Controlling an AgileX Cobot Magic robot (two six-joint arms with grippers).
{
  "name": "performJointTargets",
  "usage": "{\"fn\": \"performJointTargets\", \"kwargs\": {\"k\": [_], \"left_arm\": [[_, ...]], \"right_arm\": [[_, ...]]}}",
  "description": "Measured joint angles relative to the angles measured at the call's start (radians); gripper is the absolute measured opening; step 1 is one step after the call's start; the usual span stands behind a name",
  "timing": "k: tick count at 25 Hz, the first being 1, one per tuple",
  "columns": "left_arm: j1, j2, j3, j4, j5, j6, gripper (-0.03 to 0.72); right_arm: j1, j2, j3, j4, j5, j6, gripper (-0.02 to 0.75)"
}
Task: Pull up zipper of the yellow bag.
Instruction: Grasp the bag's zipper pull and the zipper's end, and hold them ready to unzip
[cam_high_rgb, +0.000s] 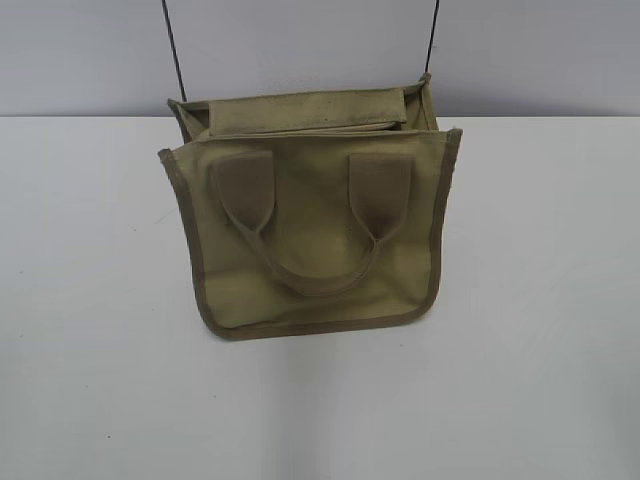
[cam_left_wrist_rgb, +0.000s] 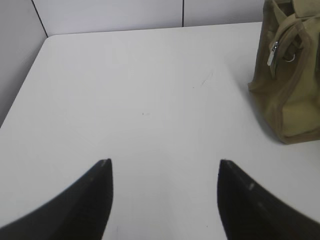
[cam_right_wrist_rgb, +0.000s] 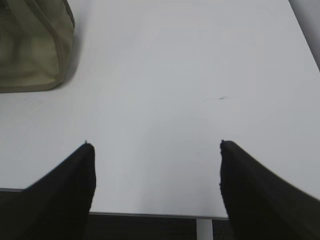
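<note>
Both sets of fingers are sitting spread wide and holding nothing, the left fingers (cam_left_wrist_rgb: 165, 200) hovering over bare bench (cam_left_wrist_rgb: 150, 100) and the right fingers (cam_right_wrist_rgb: 155, 190) hanging at the near edge. I am seeing the yellow bag (cam_high_rgb: 310, 240) standing toward the far middle of the bench, its handle (cam_high_rgb: 315, 270) drooping down the near face and its mouth gaping at the top. From the left wrist, the bag is showing at the far right, with the silver pull tab (cam_left_wrist_rgb: 273, 53) of the zipper (cam_left_wrist_rgb: 278, 42) dangling on its end panel, well apart from my left fingers.

I am judging the work as not yet begun. What is worrying me is the soft canvas: if I am tugging the tab without the right fingers bracing the bag, the whole thing is likely sliding or tipping. That tab is also small and swinging freely, so a slightly off approach is risking pinching cloth instead of metal.
</note>
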Motion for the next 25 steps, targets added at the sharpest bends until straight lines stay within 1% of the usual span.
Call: {"fn": "performJointTargets", "kwargs": {"k": [25], "left_arm": [[0.0,0.0,0.0,0.001,0.0,0.0,0.495]], "right_arm": [[0.0,0.0,0.0,0.0,0.0,0.0,0.564]]}}
